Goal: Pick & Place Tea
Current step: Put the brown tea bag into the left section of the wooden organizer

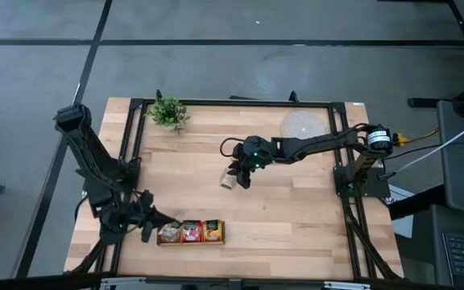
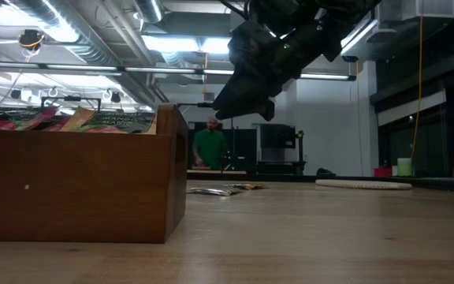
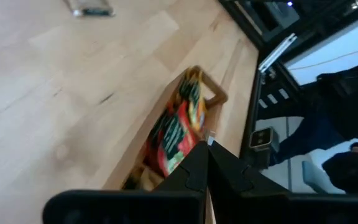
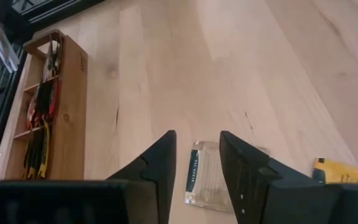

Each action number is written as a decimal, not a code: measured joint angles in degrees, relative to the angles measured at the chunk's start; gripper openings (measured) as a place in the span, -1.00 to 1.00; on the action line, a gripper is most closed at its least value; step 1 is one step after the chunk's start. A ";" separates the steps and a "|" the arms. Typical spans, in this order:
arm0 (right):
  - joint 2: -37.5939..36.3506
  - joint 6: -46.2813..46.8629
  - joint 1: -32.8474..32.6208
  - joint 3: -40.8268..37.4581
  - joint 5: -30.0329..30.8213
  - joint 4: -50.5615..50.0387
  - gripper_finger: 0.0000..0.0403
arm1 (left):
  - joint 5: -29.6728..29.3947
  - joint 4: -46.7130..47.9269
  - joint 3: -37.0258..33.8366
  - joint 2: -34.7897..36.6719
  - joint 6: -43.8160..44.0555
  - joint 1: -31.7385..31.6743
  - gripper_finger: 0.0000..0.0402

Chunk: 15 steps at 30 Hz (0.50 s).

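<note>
A pale tea sachet (image 4: 205, 180) lies flat on the wooden table near its middle (image 1: 227, 180), with a yellow one (image 4: 344, 171) beside it. My right gripper (image 4: 197, 137) hangs open above the pale sachet, one finger on either side of it and clear of the table in the low view (image 2: 247, 99). The long wooden tray (image 1: 192, 232) stands near the front edge with red, yellow and dark sachets upright in its compartments (image 3: 178, 127). My left gripper (image 1: 149, 229) is shut with nothing in it, above the tray's left end (image 3: 207, 146).
A round pale woven mat (image 1: 303, 125) lies at the back right and a small green plant (image 1: 167, 113) at the back left. A black frame (image 1: 131, 137) runs around the table's edges. In the low view, a person in green (image 2: 209, 146) stands in the room far behind.
</note>
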State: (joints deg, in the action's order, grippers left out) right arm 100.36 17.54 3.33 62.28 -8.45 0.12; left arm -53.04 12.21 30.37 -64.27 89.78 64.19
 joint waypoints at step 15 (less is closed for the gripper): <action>0.00 -1.55 0.01 -0.04 0.69 3.23 -0.38 | 1.76 4.86 0.00 -6.67 8.59 -0.08 -0.99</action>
State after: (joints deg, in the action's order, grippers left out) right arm 100.36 15.99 3.35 62.24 -7.76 3.36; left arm -51.28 17.06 30.37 -70.94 98.37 64.11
